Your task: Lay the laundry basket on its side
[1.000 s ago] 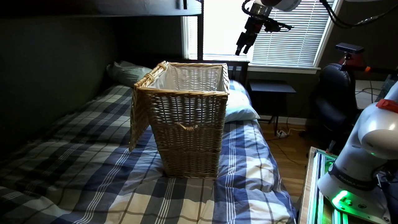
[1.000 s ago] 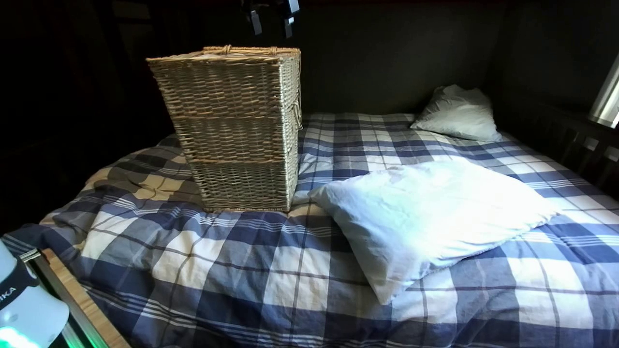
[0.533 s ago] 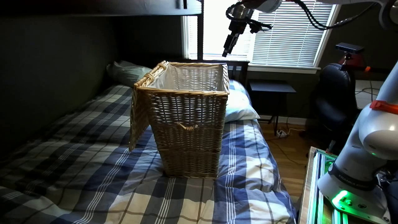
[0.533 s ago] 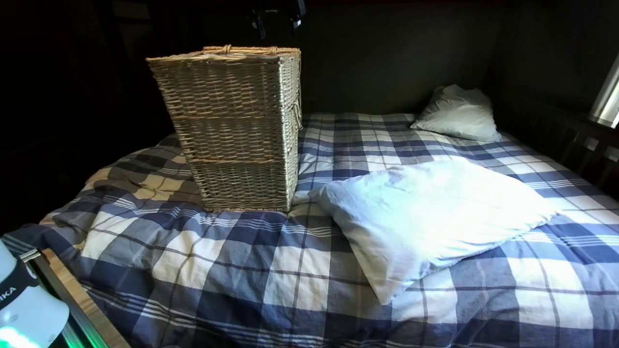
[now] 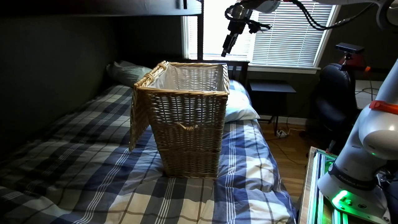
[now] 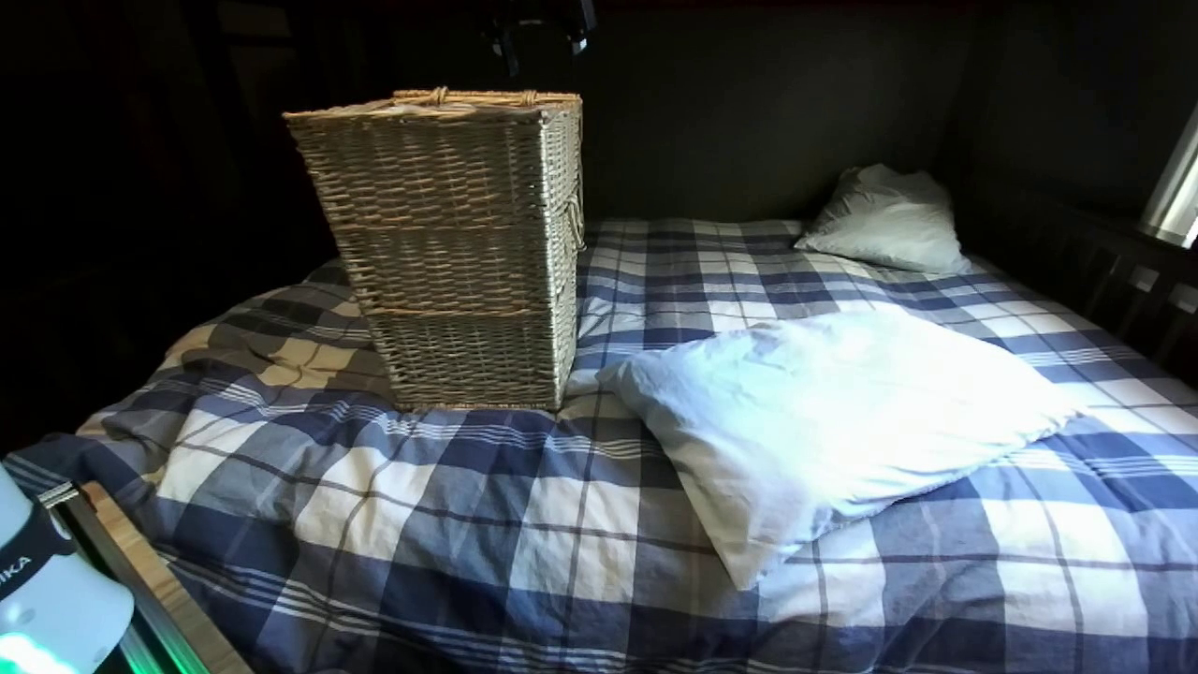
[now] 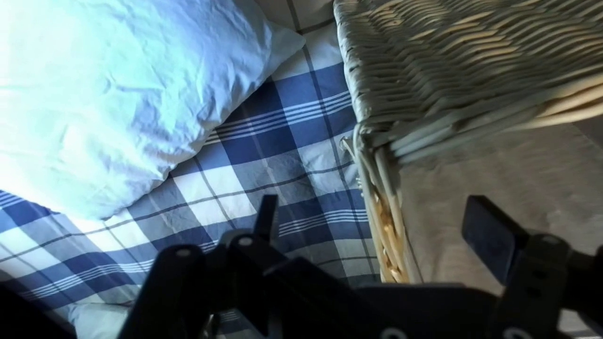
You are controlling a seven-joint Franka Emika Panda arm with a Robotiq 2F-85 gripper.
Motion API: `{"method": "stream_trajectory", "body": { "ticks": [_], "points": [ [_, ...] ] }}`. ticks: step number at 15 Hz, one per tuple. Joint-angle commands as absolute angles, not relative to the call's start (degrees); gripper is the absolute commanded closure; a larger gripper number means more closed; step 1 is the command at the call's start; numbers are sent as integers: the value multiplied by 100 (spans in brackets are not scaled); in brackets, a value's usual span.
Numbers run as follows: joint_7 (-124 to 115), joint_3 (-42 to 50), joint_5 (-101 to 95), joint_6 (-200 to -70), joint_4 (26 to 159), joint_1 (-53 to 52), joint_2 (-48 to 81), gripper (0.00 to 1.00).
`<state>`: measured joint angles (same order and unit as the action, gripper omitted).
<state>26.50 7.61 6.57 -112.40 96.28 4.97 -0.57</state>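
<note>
The laundry basket (image 5: 186, 146), tan wicker tapering to its base, stands upright on the bed. Its flap lid (image 5: 138, 116) hangs open down one side and its pale lining shows. It also stands upright in an exterior view (image 6: 449, 243). My gripper (image 5: 224, 54) is open and empty above the basket's rim, and apart from it in both exterior views; it also shows there (image 6: 546, 56). In the wrist view, my gripper (image 7: 371, 209) has its fingers wide apart. One rim edge of the basket (image 7: 391, 226) passes between them, with one finger over the bedding and one over the basket's opening.
A white pillow (image 6: 842, 421) lies close beside the basket on the plaid bed (image 5: 140, 193). Another pillow (image 6: 884, 220) lies at the bed's corner. An upper bunk (image 5: 99, 7) overhangs the wall side. My base is on a bench (image 5: 306, 186) beside the bed.
My gripper has moved left in an exterior view, over the basket's far side, and turned so that its fingers overlap there. In the last half second it has barely moved. The basket has not moved.
</note>
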Motion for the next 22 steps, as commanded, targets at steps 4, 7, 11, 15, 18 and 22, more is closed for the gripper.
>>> {"method": "stream_trajectory", "body": {
  "ticks": [4,7,11,15,18,22],
  "points": [
    [3286,629,587,-11462,9342,512,361,0],
    [3536,540,748,-11517,9285,530,510,1],
    [3761,446,962,-11584,9333,564,664,25],
    [3946,379,1158,-11525,9387,595,783,30],
    [4137,301,1378,-11371,9359,606,791,32],
    [4316,182,1366,-11219,9385,524,616,31]
  ]
}}
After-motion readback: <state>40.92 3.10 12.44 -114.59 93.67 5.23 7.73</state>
